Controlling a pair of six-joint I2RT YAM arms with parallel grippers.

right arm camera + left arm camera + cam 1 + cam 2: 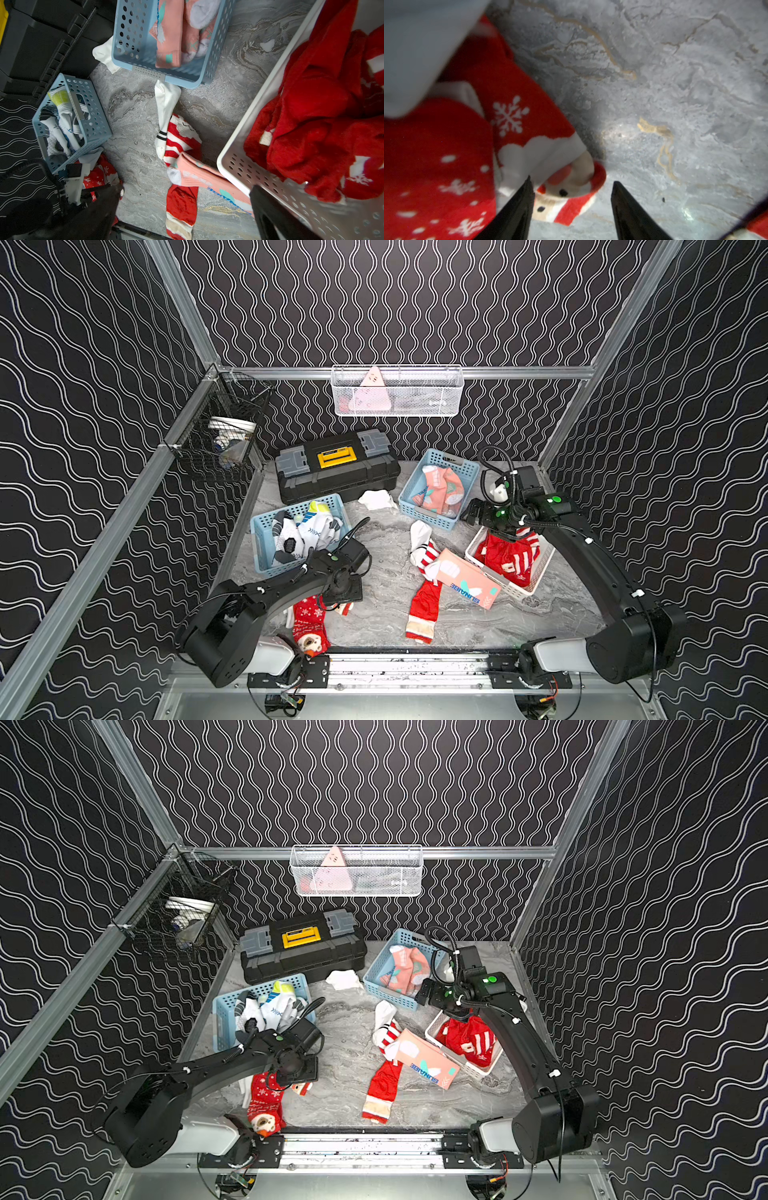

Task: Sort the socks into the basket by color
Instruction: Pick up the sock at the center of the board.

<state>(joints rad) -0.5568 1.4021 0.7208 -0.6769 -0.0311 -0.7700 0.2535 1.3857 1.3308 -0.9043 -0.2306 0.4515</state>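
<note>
1. The left fingers (517, 209) are standing partly open, low over the worktop (382, 539). They are straddling the Santa-face toe (566, 187) of a red Christmas sock (512, 116) and are clamping nothing yet.
2. That sock is lying at the near left of the worktop, partly under the left arm, and it is overlapping a second red snowflake sock (436, 166).
3. It is looking soft, light and limp, so it is likely going to drape and stretch rather than hold any shape. The fabric is lying flat against the worktop, so the fingers are probably needing to press down and pinch up a fold.
4. The toe seems the better hold, since it is sticking out clear of the neighbour. A pinch further up is risking both socks at once.
5. The fuzzy knit is probably gripping well and nothing here is fragile. The dangling tail may be dragging the neighbouring sock along or snagging a basket rim, so a high lift is looking wise.
6. The right fingers (270, 212) are hanging wide apart over the white basket (245, 168) of red socks and holding nothing. Both fingers are showing in the right wrist view.
7. A striped sock (426, 560), a long red sock (424, 605), a salmon-pink sock (469, 580) and a white sock (419, 533) are lying heaped mid-worktop. Their free ends are looking like the best holds.
</note>
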